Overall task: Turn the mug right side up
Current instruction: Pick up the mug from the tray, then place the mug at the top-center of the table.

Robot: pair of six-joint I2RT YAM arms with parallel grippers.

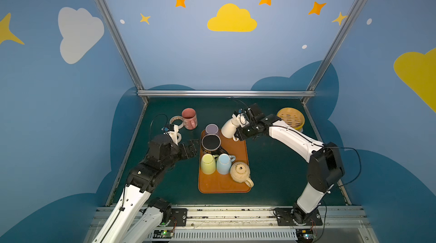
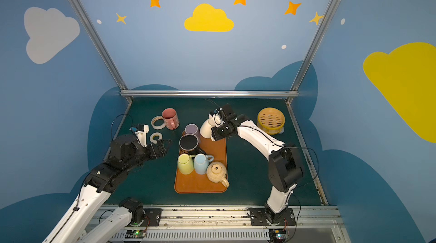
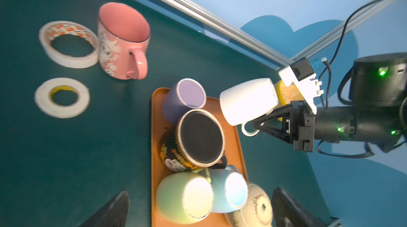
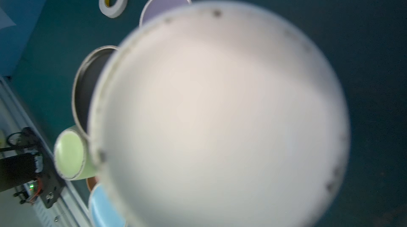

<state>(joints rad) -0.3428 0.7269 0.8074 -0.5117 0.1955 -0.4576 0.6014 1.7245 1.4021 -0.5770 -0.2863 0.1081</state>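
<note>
Mid-flip: our R pincer [image 3: 263, 121] clamps white mug [image 3: 247, 100] sideways, 1 o'clock of tray [image 1: 219, 186]; L pincer [image 1: 192, 146] released. Next we rotate it upright.

A central tray [image 1: 219, 185] bears five mugs [image 1: 210, 142], a sixth mug [image 1: 228, 128] hangs over its far right corner, a lone mug [image 1: 188, 117] and tape rolls [image 3: 68, 61] sit far left, a basket [image 1: 290, 117] far right.
</note>
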